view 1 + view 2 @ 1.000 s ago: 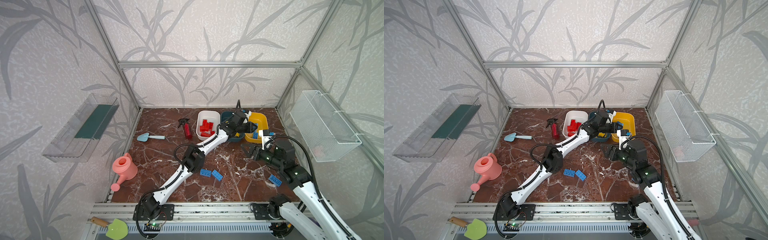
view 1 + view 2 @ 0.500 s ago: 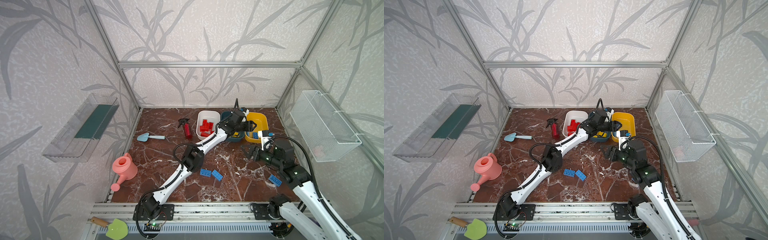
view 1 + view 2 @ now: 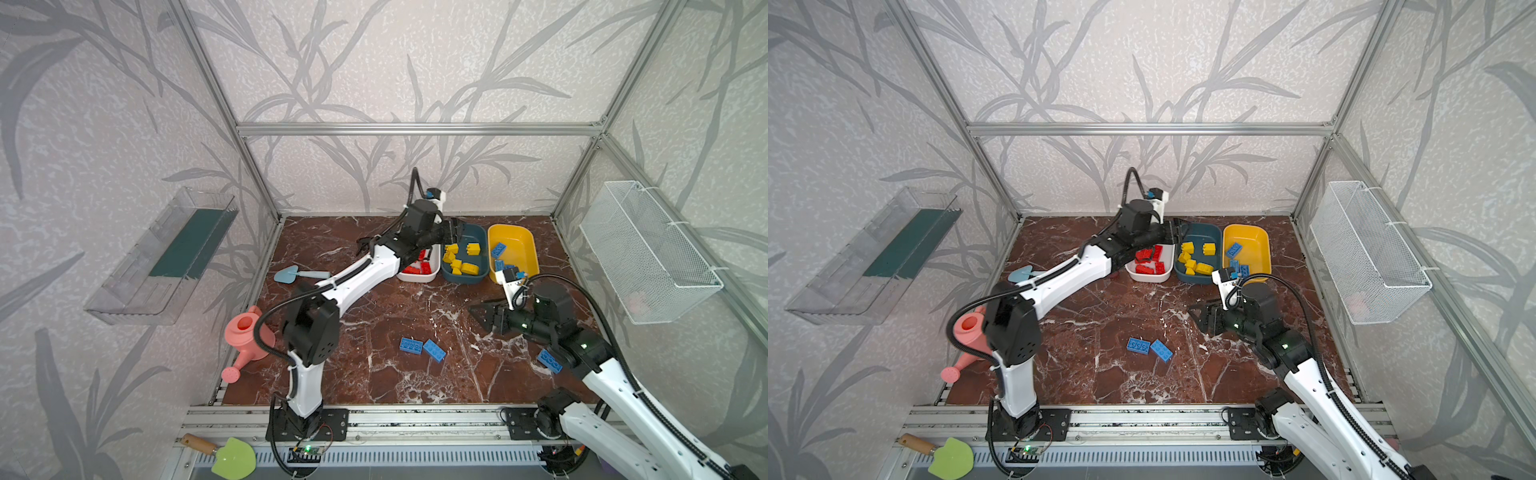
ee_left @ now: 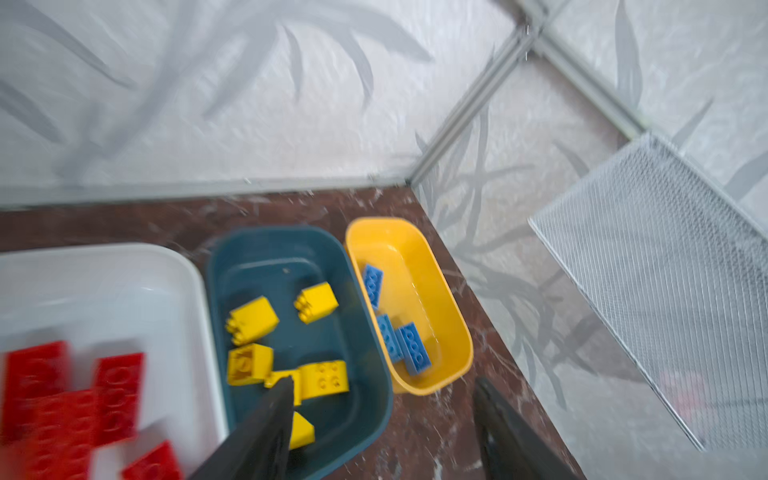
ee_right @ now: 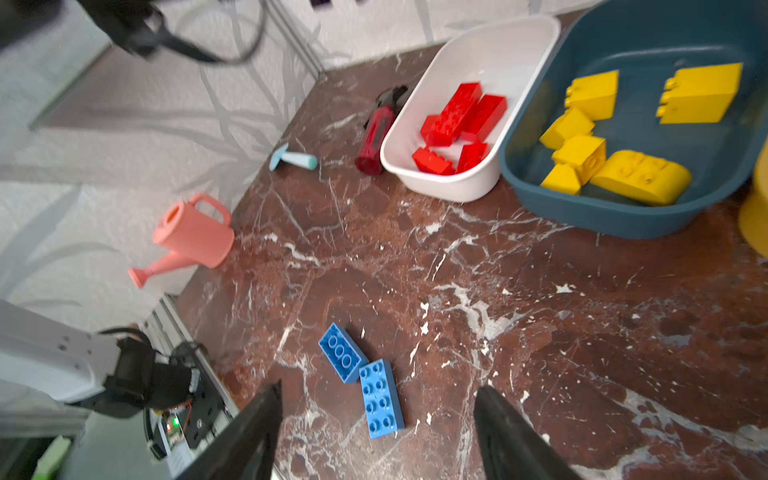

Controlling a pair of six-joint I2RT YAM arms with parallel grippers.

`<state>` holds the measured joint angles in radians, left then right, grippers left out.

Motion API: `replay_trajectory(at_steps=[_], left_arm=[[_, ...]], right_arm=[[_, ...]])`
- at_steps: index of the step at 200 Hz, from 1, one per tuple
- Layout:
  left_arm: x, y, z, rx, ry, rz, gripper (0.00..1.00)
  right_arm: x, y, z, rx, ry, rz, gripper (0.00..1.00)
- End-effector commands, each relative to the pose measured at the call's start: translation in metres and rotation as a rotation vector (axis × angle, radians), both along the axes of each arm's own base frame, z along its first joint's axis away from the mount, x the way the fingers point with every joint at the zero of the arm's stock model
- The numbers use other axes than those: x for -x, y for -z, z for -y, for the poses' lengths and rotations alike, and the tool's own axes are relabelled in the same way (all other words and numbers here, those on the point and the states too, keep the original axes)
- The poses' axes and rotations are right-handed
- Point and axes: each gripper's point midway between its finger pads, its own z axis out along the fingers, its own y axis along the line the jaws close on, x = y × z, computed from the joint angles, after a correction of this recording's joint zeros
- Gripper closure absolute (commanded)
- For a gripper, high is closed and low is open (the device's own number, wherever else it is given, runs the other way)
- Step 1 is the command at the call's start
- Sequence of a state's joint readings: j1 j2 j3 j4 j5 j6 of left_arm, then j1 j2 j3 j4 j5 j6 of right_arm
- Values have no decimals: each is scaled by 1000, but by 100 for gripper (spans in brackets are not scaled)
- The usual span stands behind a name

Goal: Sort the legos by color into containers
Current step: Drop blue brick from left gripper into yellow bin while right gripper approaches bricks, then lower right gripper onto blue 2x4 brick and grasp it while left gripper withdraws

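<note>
Three tubs stand side by side at the back. The white tub (image 3: 419, 277) holds red legos (image 5: 461, 112), the teal tub (image 3: 461, 279) holds yellow legos (image 3: 461, 259), and the yellow tub (image 3: 519, 245) holds blue legos (image 4: 411, 349). My left gripper (image 3: 455, 232) hangs open and empty over the teal tub's far left end. Two blue legos (image 3: 411, 345) (image 3: 434, 350) lie together on the floor's middle. My right gripper (image 3: 482, 313) hovers open to their right, and they show between its fingers in the right wrist view (image 5: 380, 399). A third blue lego (image 3: 549, 360) lies beside the right arm.
A dark-red spray bottle (image 5: 376, 137) lies against the white tub's left side. A pale blue toy shovel (image 3: 299, 275) and a pink watering can (image 3: 247, 336) sit along the left edge. A wire basket (image 3: 648, 249) hangs on the right wall, a clear shelf (image 3: 166, 257) on the left.
My left gripper has opened from shut and drawn back leftward, from above the yellow tub's edge to the teal tub's far left end. The right arm has moved slightly.
</note>
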<state>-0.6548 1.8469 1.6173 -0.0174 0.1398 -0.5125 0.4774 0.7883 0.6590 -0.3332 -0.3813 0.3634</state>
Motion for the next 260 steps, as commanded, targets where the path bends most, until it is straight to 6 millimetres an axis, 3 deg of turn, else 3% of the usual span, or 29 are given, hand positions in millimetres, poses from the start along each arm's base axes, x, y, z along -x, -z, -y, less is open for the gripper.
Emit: replay_trajectory(at_steps=[1, 71, 127, 167, 198, 260], left_arm=[[11, 2, -46, -81, -159, 38, 30], [94, 53, -146, -222, -315, -61, 12], [144, 73, -202, -239, -421, -115, 8], [171, 100, -224, -267, -440, -174, 8], [180, 116, -233, -264, -460, -199, 9], [185, 120, -241, -268, -483, -194, 9]], right_arm=[[1, 17, -14, 108, -59, 6, 26], [15, 84, -67, 384, -288, -60, 24], [27, 127, -91, 559, -423, -94, 17], [34, 148, -89, 658, -457, -122, 19], [37, 163, -90, 716, -465, -132, 24], [36, 178, -93, 770, -461, -149, 39]])
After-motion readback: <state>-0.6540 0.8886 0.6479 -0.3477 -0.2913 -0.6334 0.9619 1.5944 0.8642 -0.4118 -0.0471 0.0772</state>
